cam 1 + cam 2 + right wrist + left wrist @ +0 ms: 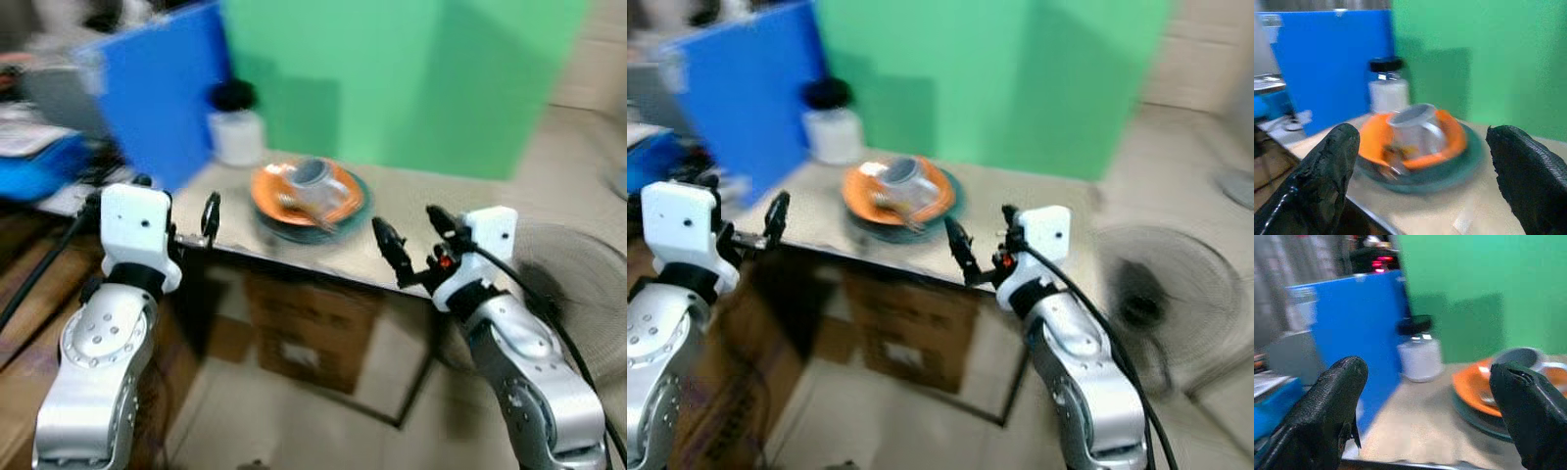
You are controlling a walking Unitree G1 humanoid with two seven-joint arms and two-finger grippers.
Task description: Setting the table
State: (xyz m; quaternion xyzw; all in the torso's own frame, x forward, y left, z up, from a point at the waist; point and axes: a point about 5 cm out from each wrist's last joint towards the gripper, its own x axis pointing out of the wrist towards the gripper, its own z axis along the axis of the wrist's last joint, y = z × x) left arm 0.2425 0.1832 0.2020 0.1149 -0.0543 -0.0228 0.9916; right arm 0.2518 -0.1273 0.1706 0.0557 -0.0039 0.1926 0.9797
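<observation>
Both our grippers, left gripper (209, 217) and right gripper (415, 245), are wide before the desk (411, 211), ready for the stacked plates (309, 201).

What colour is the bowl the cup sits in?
Orange. The bowl holding the cup shows best in the right wrist view.

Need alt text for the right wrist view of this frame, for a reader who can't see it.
Blurred view between the open right tool's two black fingers: a grey cup lies tilted in an orange bowl stacked on a dark green plate on a beige table. A white jar with a black lid stands behind, before blue and green panels.
</observation>
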